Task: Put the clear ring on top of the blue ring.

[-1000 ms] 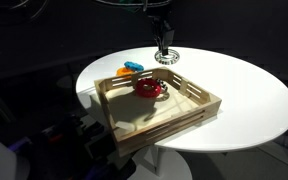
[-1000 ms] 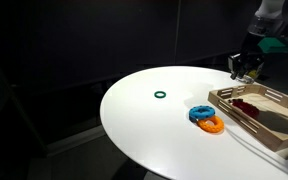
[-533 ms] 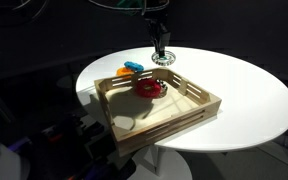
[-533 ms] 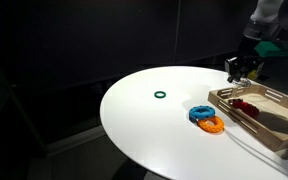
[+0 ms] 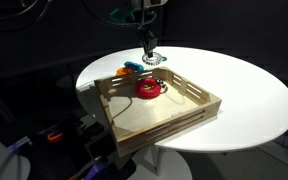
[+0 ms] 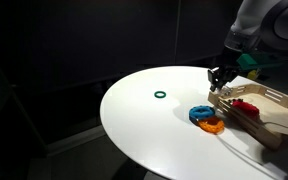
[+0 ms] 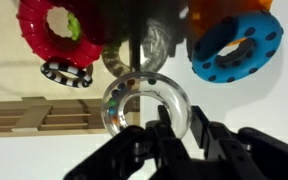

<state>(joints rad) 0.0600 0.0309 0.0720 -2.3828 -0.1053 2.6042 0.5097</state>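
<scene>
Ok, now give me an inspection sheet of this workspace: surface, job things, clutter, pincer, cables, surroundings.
Surface: white round table with a wooden tray on it.
Job's things: clear ring held off the table; blue ring outside the tray, lying partly on an orange ring.
Clutter: red ring inside the tray; dark green ring alone on the table.
Pincer: pincer shut on the clear ring, at the tray's edge.
Cables: nothing seen on the table.
Surroundings: dark, little to make out.

The blue ring (image 6: 200,114) is flanked at right by the tray wall (image 6: 239,116); bare table (image 6: 144,125) is left open at frame left.
</scene>
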